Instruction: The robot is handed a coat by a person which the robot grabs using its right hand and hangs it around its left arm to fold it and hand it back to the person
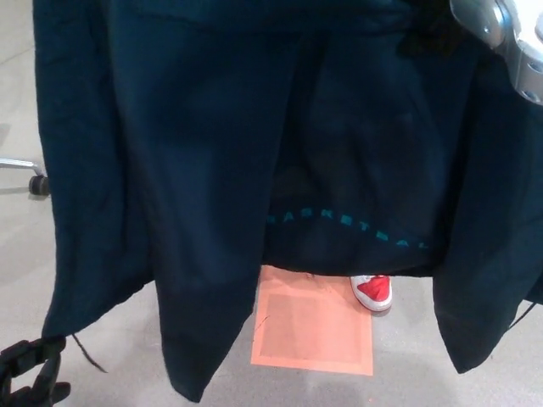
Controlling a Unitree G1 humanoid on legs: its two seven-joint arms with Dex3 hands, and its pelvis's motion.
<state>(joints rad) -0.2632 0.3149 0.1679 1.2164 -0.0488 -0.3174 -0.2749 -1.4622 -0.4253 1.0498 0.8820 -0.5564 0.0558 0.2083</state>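
Hanging from 12 o'clock down toward 6: navy coat [195, 170], long axis vertical, filling most of the view. At 1 o'clock, silver right forearm [509, 38], up at the collar end; right hand lost among the dark folds there, grasp impossible to tell. At 7 o'clock, left hand [30, 373], black fingers apart and empty, just below and outside the coat's lower left corner. Probably next: the right hand moving the coat while the left arm stays where it is. Behind, toward 5 o'clock, a person's red sneaker [373, 292] touching an orange floor square [314, 331].

dark navy coat [195, 170] hanging, red shoe [373, 292], orange floor square [314, 332], left hand [34, 380]
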